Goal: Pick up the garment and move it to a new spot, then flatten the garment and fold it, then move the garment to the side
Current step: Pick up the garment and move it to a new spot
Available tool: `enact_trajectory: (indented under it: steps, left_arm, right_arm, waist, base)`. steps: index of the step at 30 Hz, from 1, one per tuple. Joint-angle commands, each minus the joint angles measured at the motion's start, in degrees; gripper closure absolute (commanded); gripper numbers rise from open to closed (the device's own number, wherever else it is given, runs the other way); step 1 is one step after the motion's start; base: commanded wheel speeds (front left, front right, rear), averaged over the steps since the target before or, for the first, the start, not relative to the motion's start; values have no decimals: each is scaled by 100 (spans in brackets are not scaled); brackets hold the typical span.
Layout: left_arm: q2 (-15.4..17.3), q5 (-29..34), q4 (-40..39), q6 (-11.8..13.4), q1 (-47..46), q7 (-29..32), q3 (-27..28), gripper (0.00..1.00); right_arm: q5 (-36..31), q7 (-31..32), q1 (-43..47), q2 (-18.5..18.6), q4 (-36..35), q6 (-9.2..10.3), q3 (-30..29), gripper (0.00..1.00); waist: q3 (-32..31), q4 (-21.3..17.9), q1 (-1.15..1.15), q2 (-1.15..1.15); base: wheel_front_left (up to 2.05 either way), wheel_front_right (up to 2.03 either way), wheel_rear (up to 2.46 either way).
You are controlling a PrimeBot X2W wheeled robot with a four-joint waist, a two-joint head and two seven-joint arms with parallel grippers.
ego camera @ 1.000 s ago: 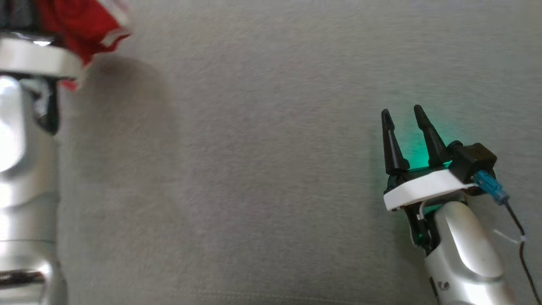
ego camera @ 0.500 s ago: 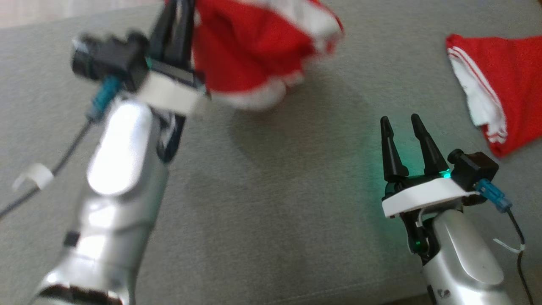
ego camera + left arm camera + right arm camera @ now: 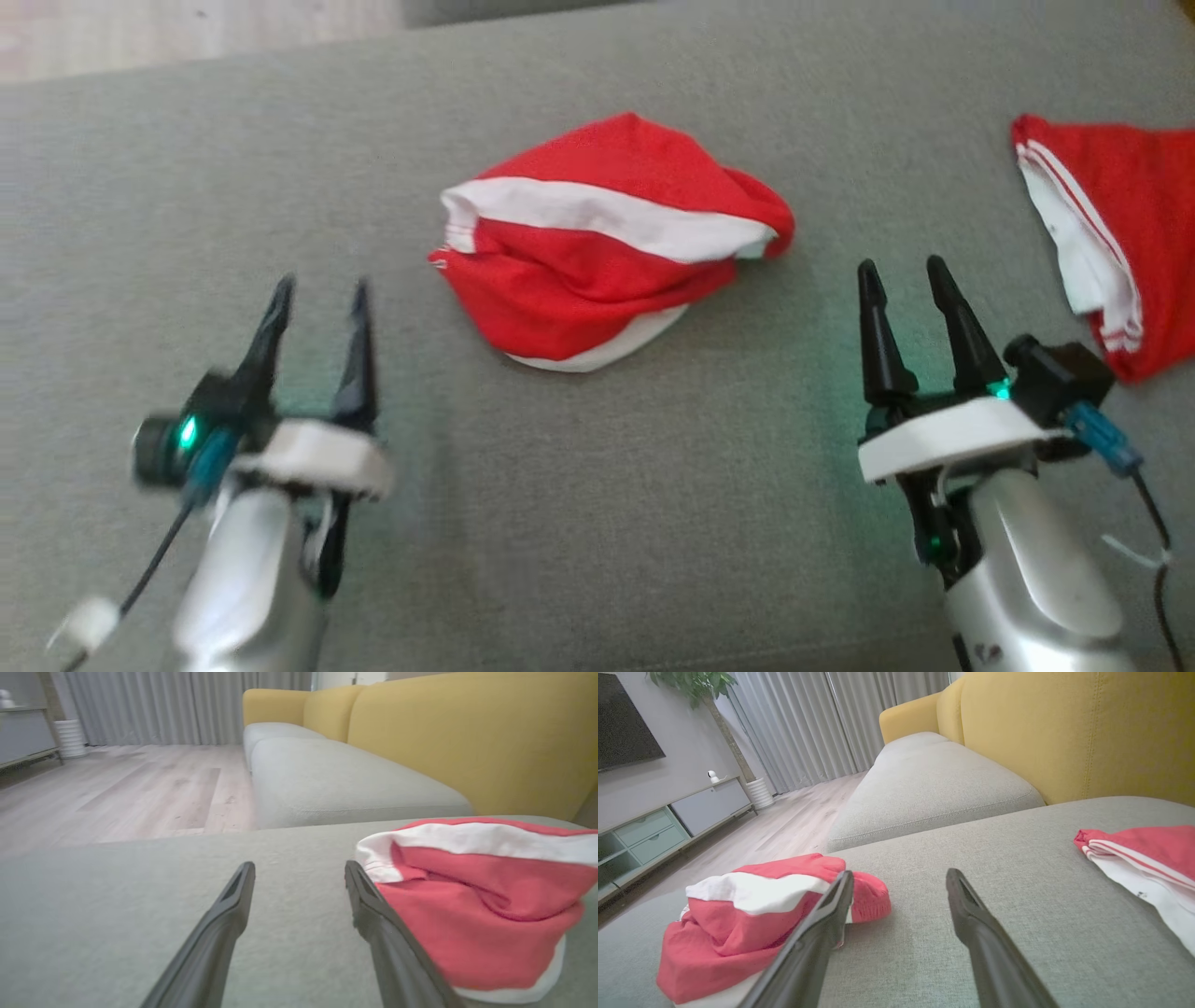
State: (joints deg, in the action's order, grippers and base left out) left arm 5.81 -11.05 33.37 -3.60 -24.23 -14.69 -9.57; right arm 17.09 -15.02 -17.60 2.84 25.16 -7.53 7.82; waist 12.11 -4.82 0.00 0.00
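- Head view: your left gripper (image 3: 322, 285) and right gripper (image 3: 901, 266) hover with jaws released and empty. They flank the crumpled red-and-white garment (image 3: 607, 252), which lies on the grey sofa seat (image 3: 597, 523).
- Left wrist view: the garment sits just beside your parted fingers.
- Right wrist view: a second red garment (image 3: 1143, 858) rests well apart, at right.

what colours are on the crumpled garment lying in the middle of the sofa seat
Red with broad white bands, clearest on the crumpled garment in the head view.
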Motion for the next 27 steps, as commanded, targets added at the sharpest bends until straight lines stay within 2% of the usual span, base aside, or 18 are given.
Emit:
enact_trajectory:
  steps: [1, 7, 16, 21, 27]
  left_arm:
    - [155, 68, -357, 107, 137, -30, 364, 0]
    - [22, 288, -1078, 315, 1253, -30, 912, 0]
    - [-195, 592, -1886, 371, 2553, -30, 1226, 0]
    - [-257, 626, -2050, 397, 2968, -30, 1262, 0]
    - [-280, 636, -2064, 379, 3036, -30, 1243, 0]
  right_arm:
    - [-42, 3, 117, 4, -130, 4, 71, 0]
    - [-111, 2, 395, 4, -19, 4, -37, 0]
    - [-94, 2, 945, 4, 153, 4, -31, 0]
    - [-83, 2, 1112, 4, 181, 4, -35, 0]
    - [-113, 2, 1153, 4, 198, 4, -74, 0]
  waist:
    - [-257, 230, 0, 0]
    - [-728, 490, 0, 0]
    - [-1287, 597, 0, 0]
    - [-1412, 598, 0, 0]
    - [-1432, 624, 0, 0]
  base:
    - [0, 0, 0]
    - [0, 0, 0]
    - [0, 0, 0]
    - [0, 0, 0]
    - [0, 0, 0]
